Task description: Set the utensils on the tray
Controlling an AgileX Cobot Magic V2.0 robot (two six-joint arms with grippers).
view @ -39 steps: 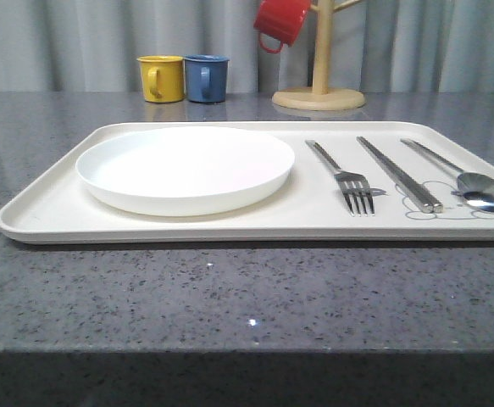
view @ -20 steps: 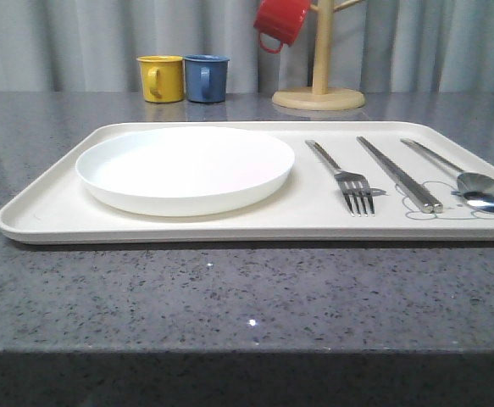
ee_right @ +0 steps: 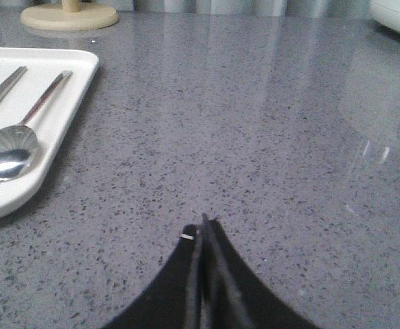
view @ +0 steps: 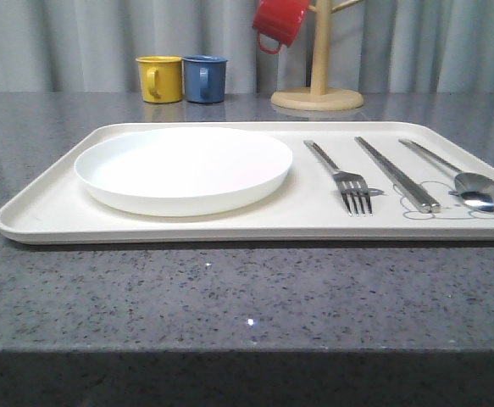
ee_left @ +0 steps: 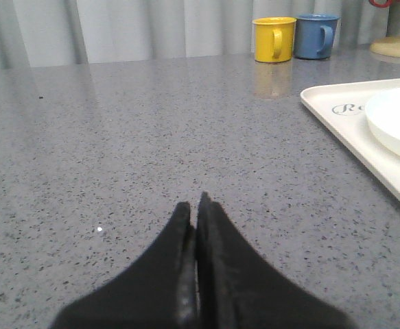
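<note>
Front view puts the tray (view: 52,216) on the speckled grey table (view: 230,297), reaching nearly across its whole width; on the tray lie one plate (view: 183,168), one fork (view: 341,176), one pair of chopsticks (view: 396,173) and one spoon (view: 463,180); the plate fills the tray's left half, and the fork, chopsticks and spoon lie side by side on the right half, apart from one another, with handles toward the tray's far rim; the chopstick tips and spoon bowl rest over a faint line drawing on the tray.

Behind the tray's far rim, well apart from it, stand two mugs touching each other, one yellow mug (view: 160,78) and one blue mug (view: 204,78); further right behind the tray stands one wooden mug tree (view: 318,93), with one red mug (view: 279,22) hanging from it; grey curtains (view: 77,42) close off the back.

Left wrist view has the left gripper (ee_left: 193,205) over bare table beside the tray's left end, jaws pressed together with nothing between them; the tray corner carries grey script beside the plate.

Right wrist view has the right gripper (ee_right: 201,226) over bare table off the tray's right end, jaws likewise closed on nothing; the spoon lies just inside the tray's rim there; nothing stands between either gripper and the tray.
</note>
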